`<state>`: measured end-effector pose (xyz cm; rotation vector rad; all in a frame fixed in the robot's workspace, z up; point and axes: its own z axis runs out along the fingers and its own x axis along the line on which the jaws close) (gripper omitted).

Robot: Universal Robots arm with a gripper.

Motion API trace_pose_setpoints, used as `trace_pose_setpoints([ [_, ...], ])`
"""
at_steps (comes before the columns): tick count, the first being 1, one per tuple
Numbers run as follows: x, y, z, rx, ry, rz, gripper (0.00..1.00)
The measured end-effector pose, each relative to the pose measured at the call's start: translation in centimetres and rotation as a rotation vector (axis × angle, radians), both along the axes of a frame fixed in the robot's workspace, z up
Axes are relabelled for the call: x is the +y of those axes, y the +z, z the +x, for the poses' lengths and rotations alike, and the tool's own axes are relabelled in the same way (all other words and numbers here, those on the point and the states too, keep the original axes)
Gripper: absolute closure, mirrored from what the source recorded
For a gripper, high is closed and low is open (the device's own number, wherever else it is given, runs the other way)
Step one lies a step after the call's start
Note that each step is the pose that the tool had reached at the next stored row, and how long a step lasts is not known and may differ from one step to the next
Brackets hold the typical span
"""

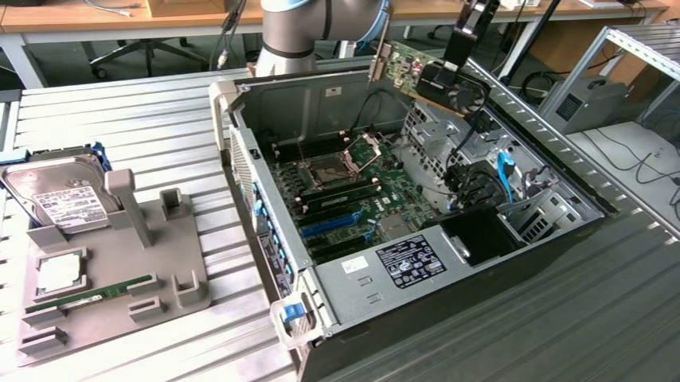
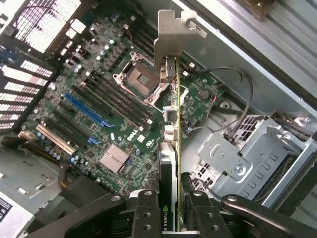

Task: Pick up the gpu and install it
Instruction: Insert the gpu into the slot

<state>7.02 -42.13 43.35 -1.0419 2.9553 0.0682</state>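
The gpu (image 1: pixel 409 70) is a green-backed card with a black cooler and a silvery end bracket. It hangs in the air over the back right of the open computer case (image 1: pixel 351 286). My gripper (image 1: pixel 455 79) is shut on the card's end away from the bracket. In the wrist view the gpu (image 2: pixel 171 129) shows edge-on between my fingers (image 2: pixel 144 215), bracket end pointing away from them, above the motherboard (image 2: pixel 99 89). The gripper (image 2: pixel 171 220) holds it well clear of the board. Blue and black expansion slots (image 1: pixel 331 227) lie on the board below, with the blue slot (image 2: pixel 84 109) off to the card's side.
A grey holder (image 1: pixel 117 263) on the exterior view's left carries a hard drive (image 1: pixel 64 199), a silver chip (image 1: pixel 59 270) and a green memory stick (image 1: pixel 91 294). Drive cages and cables (image 1: pixel 478 175) fill the case's right side. The arm's base (image 1: pixel 292 32) stands behind the case.
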Motion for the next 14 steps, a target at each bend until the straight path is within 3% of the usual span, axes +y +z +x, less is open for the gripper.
trace_pose_setpoints([
  [14, 0.15, 0.00, 0.00, 0.0000, 0.242, -0.0001, 0.73],
])
